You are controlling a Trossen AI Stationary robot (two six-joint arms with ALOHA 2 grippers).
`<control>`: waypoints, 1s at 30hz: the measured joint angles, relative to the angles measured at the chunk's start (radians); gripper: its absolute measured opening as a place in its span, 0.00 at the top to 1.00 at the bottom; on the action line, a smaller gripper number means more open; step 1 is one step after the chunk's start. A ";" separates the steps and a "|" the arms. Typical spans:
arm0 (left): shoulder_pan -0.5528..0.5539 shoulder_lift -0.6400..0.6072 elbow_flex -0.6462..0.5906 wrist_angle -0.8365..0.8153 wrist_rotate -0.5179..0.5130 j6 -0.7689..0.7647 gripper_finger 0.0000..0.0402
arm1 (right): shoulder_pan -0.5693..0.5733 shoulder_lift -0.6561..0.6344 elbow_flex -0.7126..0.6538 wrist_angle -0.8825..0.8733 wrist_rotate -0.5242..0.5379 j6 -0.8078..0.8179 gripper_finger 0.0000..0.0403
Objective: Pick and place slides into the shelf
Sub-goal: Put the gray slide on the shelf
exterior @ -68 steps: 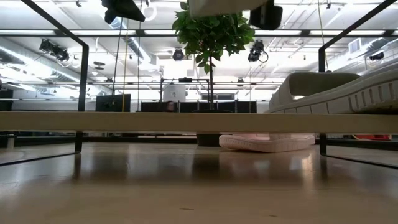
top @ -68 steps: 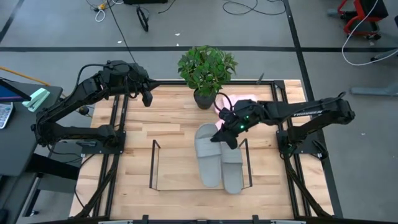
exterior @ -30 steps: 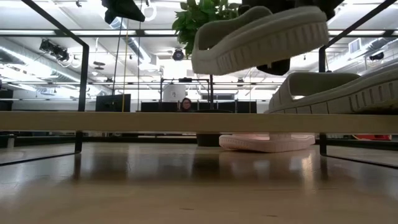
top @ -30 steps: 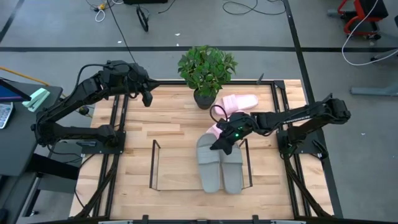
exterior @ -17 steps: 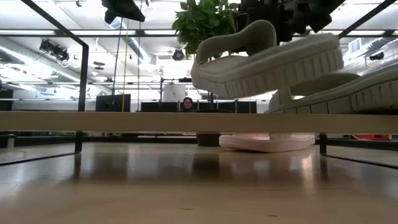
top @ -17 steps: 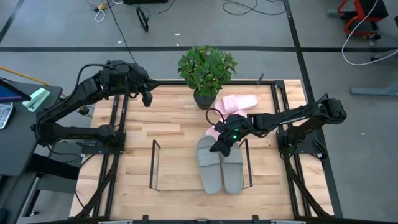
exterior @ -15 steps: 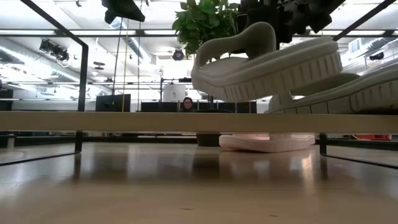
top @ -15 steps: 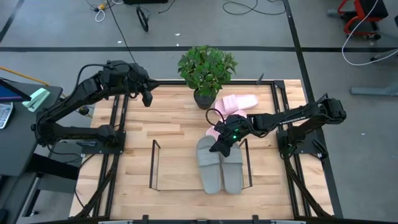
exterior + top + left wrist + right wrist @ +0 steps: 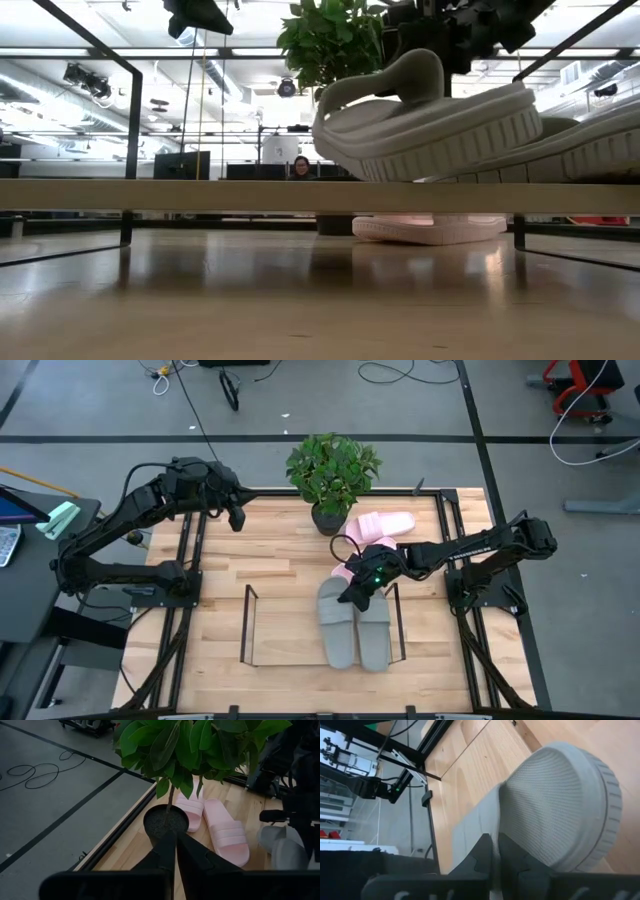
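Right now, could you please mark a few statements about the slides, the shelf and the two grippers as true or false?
1. The right gripper is shut on a grey slide over the shelf. True.
2. Both pink slides already lie in the shelf. False: they lie on the table beside the potted plant, outside the shelf.
3. The second grey slide lies in the shelf's right part. True.
4. The left gripper holds a pink slide. False: it hangs empty at the table's far left.
5. The shelf's left part holds a slide. False: it holds none.

potted plant [image 9: 332, 472], wooden table [image 9: 280, 560], floor cables [image 9: 400, 372]
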 joint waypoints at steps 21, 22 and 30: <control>0.000 0.000 0.000 0.000 0.000 0.002 0.94 | 0.000 0.000 0.000 -0.006 -0.003 0.021 0.97; 0.000 0.000 0.000 0.000 0.000 0.002 0.94 | 0.000 0.000 0.000 -0.005 -0.012 0.024 0.97; 0.000 0.000 0.000 0.000 0.000 0.002 0.92 | 0.000 0.000 0.000 0.003 -0.059 0.035 0.97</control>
